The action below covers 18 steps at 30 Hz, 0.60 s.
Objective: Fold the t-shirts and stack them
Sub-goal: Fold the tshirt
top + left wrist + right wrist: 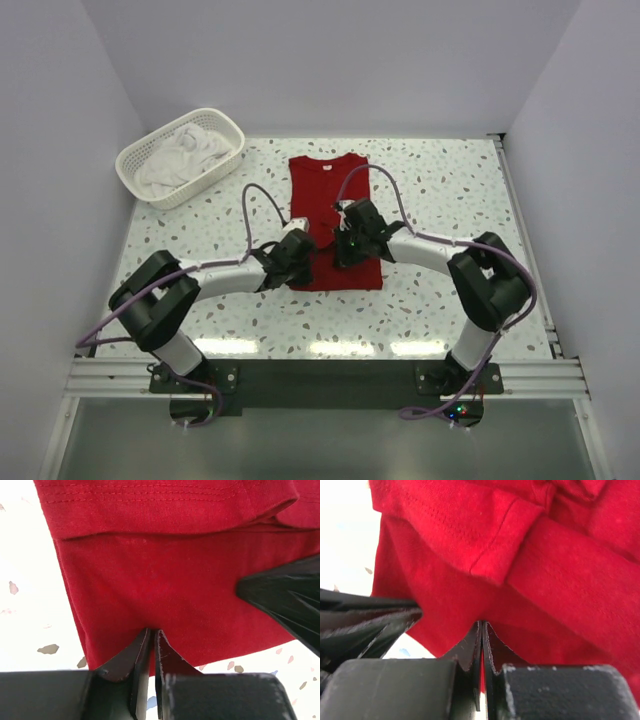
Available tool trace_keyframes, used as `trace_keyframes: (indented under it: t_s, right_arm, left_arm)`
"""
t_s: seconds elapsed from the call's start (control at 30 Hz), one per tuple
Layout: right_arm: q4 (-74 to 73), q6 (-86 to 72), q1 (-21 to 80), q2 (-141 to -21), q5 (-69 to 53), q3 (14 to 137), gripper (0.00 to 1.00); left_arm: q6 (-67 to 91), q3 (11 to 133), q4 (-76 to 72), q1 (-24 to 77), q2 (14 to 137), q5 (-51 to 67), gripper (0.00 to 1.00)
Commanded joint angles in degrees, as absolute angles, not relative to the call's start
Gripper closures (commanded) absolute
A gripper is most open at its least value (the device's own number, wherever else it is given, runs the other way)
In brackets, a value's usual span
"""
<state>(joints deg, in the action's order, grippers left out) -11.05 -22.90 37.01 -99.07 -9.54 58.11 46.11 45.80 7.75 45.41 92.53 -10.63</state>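
Overhead view was lit brightly and evenly from above; light bars glared on the table [440, 190] near its front edge, and shadows were faint. Wrist views overexposed the tabletop (speckles nearly washed out), while stitching on the red t-shirt [165, 580] was sharp.

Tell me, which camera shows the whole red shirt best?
The top camera. It shows the red t-shirt almost whole, lying flat with its sleeves folded in. Each wrist camera is too close: just a patch of red cloth and stitched hems.

The t-shirt [322, 190] is deep red, the tabletop [440, 190] white flecked with grey, the lattice basket [205, 178] white.
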Motion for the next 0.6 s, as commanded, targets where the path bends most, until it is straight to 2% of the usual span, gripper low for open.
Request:
trace_keyframes:
  t_s: [0.0, 0.23, 0.47, 0.57]
  right_arm:
    - [-4.7, -23.2, 37.1, -100.7, -8.7, 59.5, 1.00]
    - [-6.6, -17.3, 34.1, -104.8, -0.2, 67.0, 0.98]
    - [-9.2, -12.2, 29.1, -113.1, 5.8, 87.0, 0.91]
    - [-13.4, -10.7, 28.9, -111.8, 4.3, 92.4, 0.88]
  left_arm:
    - [47.7, 43.2, 4.3, 45.7, 92.5, -10.4, 0.87]
    - [48.1, 39.2, 4.8, 45.8, 91.1, -9.1, 0.92]
    - [49.0, 35.9, 6.0, 46.0, 87.6, -9.0, 0.94]
    - [49.5, 35.9, 7.5, 45.9, 84.9, -9.9, 0.93]
